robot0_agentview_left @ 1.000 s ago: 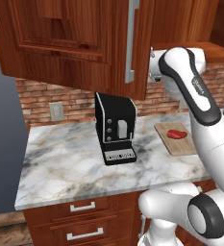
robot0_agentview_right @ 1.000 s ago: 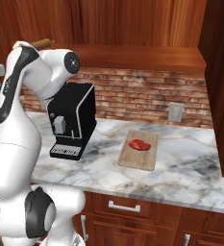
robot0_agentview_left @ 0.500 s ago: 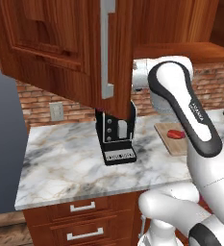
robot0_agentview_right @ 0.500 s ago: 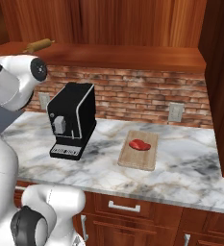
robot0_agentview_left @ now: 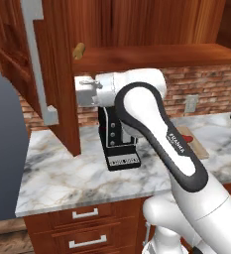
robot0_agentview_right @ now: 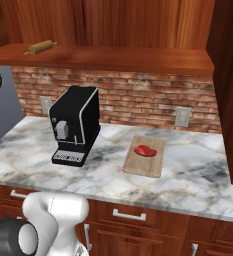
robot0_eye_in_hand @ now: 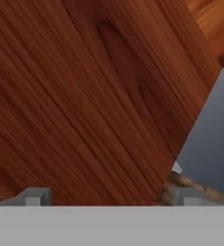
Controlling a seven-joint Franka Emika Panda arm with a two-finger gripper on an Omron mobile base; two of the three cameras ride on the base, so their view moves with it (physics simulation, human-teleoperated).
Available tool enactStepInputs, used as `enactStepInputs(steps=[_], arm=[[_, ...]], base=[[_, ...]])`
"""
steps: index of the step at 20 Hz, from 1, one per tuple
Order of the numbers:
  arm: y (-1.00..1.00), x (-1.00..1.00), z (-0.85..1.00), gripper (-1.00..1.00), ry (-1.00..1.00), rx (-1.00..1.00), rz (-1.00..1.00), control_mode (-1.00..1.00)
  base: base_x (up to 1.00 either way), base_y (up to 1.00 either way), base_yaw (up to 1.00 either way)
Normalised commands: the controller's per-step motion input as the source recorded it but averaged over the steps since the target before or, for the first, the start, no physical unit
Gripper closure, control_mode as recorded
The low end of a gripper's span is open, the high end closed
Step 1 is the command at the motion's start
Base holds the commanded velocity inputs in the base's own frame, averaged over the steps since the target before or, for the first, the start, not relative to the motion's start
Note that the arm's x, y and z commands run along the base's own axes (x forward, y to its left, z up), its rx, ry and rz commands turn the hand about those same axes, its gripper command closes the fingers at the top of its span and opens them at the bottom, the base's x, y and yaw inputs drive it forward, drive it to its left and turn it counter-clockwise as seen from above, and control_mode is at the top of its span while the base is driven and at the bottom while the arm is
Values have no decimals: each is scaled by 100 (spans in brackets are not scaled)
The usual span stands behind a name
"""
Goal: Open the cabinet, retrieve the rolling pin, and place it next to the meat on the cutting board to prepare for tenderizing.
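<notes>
The cabinet's left door (robot0_agentview_left: 57, 74) stands swung out to the left, its silver bar handle (robot0_agentview_left: 35, 59) facing me. On the open cabinet shelf (robot0_agentview_right: 118, 57) lies the rolling pin (robot0_agentview_right: 40, 47), whose end (robot0_agentview_left: 78, 50) peeks past the door edge. My gripper (robot0_eye_in_hand: 111, 198) is open, its fingertips (robot0_eye_in_hand: 34, 197) wide apart right against the door's inner wood face (robot0_eye_in_hand: 94, 96). The arm's wrist (robot0_agentview_left: 89, 92) sits at the door's edge, below the shelf. The red meat (robot0_agentview_right: 145, 150) rests on the cutting board (robot0_agentview_right: 153, 165) on the counter.
A black coffee machine (robot0_agentview_right: 75, 125) stands on the marble counter (robot0_agentview_right: 188, 180) left of the board, under my arm (robot0_agentview_left: 156, 129). Brick wall with outlets (robot0_agentview_right: 182, 116) runs behind. A dark wood panel (robot0_agentview_right: 228, 90) juts out at the right. Drawers (robot0_agentview_left: 85, 214) sit below.
The left door has swung further open toward the left. My arm has followed it leftward, leaving most of the right base view. The rolling pin now shows on the shelf.
</notes>
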Motion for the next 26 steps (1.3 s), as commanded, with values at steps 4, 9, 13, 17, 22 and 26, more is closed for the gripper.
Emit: enactStepInputs(steps=[4, 9, 13, 17, 22, 26], arm=[[89, -2, 0, -100, 0, -9, 8, -100], [55, 6, 0, -100, 4, -6, 2, -100], [1, 8, -6, -100, 2, -3, 1, -100], [-40, -5, 0, -100, -4, 0, -14, -100], [-60, -2, 1, -100, 0, 0, -24, -100], [-62, -1, 8, -100, 0, 0, -30, -100]], base=[[0, 0, 0], [0, 0, 0], [0, 0, 0], [0, 0, 0], [0, 0, 0], [0, 0, 0]])
